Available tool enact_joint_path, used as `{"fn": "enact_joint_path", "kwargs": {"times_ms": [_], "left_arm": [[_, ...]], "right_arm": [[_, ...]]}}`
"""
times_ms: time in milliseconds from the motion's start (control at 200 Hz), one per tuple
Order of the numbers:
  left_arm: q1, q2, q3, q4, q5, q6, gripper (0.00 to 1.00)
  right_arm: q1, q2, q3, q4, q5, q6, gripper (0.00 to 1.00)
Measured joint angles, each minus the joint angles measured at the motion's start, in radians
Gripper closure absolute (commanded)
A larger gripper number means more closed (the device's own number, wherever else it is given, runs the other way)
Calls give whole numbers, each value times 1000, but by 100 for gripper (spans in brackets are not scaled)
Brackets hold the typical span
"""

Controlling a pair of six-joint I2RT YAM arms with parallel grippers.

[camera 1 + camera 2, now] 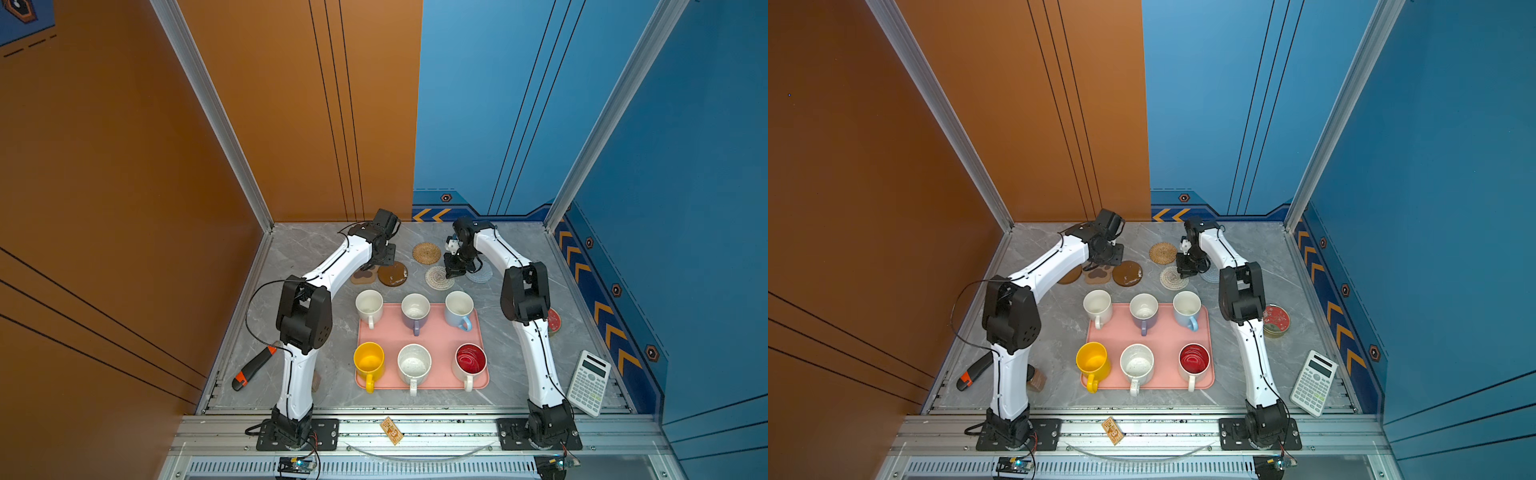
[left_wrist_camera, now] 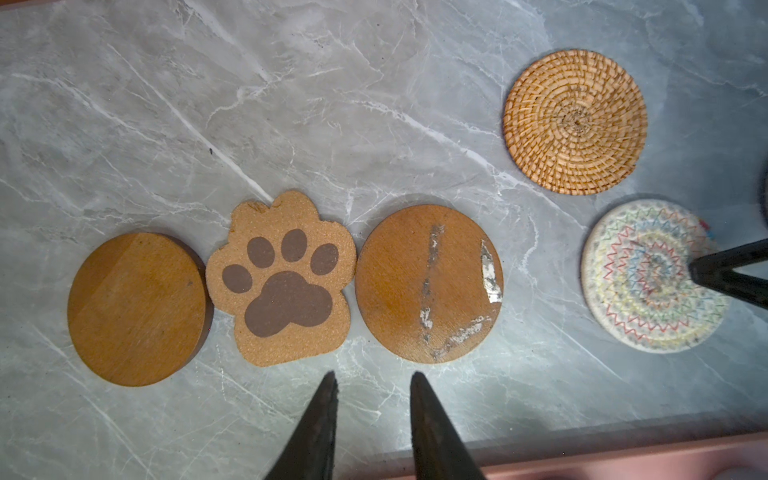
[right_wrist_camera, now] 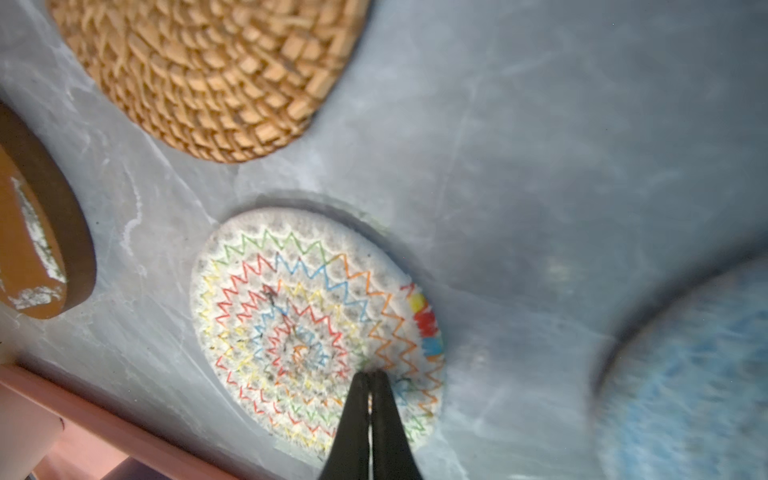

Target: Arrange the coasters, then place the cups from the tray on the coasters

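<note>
**Entry 1. Right gripper** (image 3: 370,376)
- State: tips pressed together with nothing between them, set down on the cream coaster (image 3: 316,328) near its rim.
- Hazard (judged): the contact is off-centre. A push may spin or curl the soft mat rather than slide it, or the tips may skid off onto the desk (image 2: 291,104).
- Hazard (judged): a push toward the right of a top view would run it into the blue-grey coaster (image 1: 482,275).
- Pose: the arm is stretched far from its base at lower right, elbow raised and wrist tipped steeply down.

**Entry 2. Left gripper** (image 2: 372,378)
- State: slightly spread and empty, hanging over bare desk between the coaster row and the tray edge.
- Pose: mirrored from lower left, with the forearm angled inward.

**Entry 3. Coasters, six, all on the desk**
- They lie in a band above the tray in both top views.
- The cream coaster is at centre. The blue-grey one is just right of it, partly behind the gripper.
- The rattan coaster (image 1: 427,252) sits up and left, apart.
- Further left are the scuffed disc (image 2: 428,282), the paw coaster (image 2: 282,280) and the plain disc (image 2: 137,309).
- The paw coaster touches the plain disc and sits just beside the scuffed one.
- Hazard (judged): this crowding leaves little room for neighbouring cups and their handles.

**Entry 4. Tray** (image 1: 436,338)
- It sits at lower centre. All six cups (image 1: 414,363) stand on it, and none is on a coaster yet.
</note>
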Motion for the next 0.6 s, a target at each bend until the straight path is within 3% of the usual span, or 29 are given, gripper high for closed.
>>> {"fn": "enact_joint_path", "kwargs": {"times_ms": [601], "left_arm": [[0, 0, -8, 1, -15, 0, 69]], "right_arm": [[-85, 1, 1, 0, 9, 14, 96]]}}
